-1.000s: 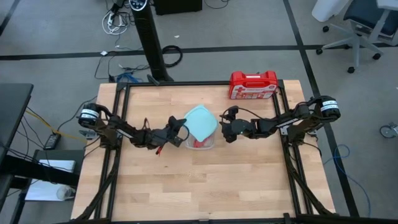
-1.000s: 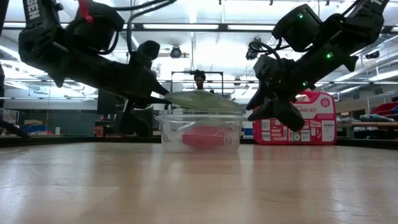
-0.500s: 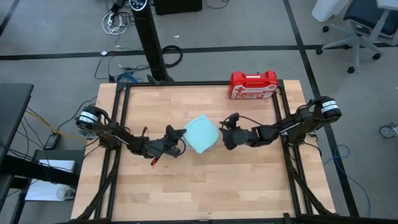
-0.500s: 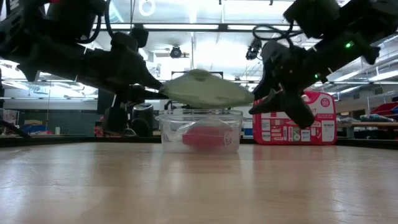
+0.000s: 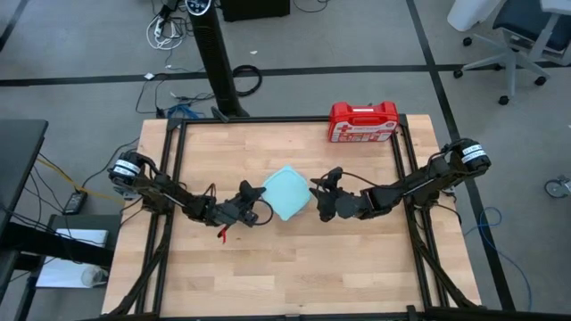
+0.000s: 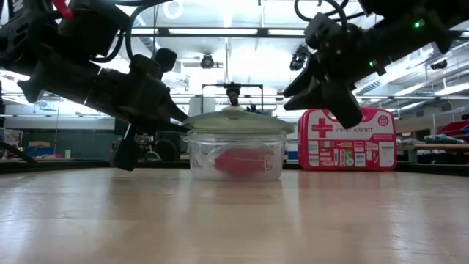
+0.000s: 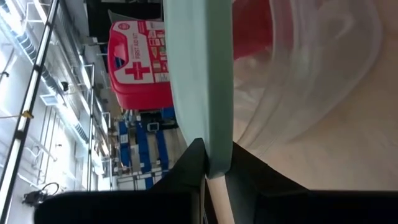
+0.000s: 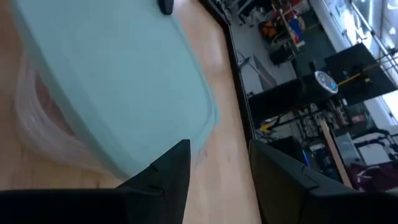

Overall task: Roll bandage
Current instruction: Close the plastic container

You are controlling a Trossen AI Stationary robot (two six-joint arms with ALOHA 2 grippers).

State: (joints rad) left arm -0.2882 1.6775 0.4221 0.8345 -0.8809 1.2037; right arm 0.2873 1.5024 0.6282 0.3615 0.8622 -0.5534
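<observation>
Two grippers flank the container [image 5: 287, 207]: left gripper [image 5: 256, 197] pinches the pale blue lid [image 5: 287, 191] edge to seat it flat, bandage [image 6: 238, 161] rolled inside the clear tub, right gripper [image 5: 324, 190] hovers open, empty, beside the lid, probably ready to press.

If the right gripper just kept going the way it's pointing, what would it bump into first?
Most likely the pale blue lid on the clear container; the right gripper points at its edge, fingers open, though the gap is hard to judge.
</observation>
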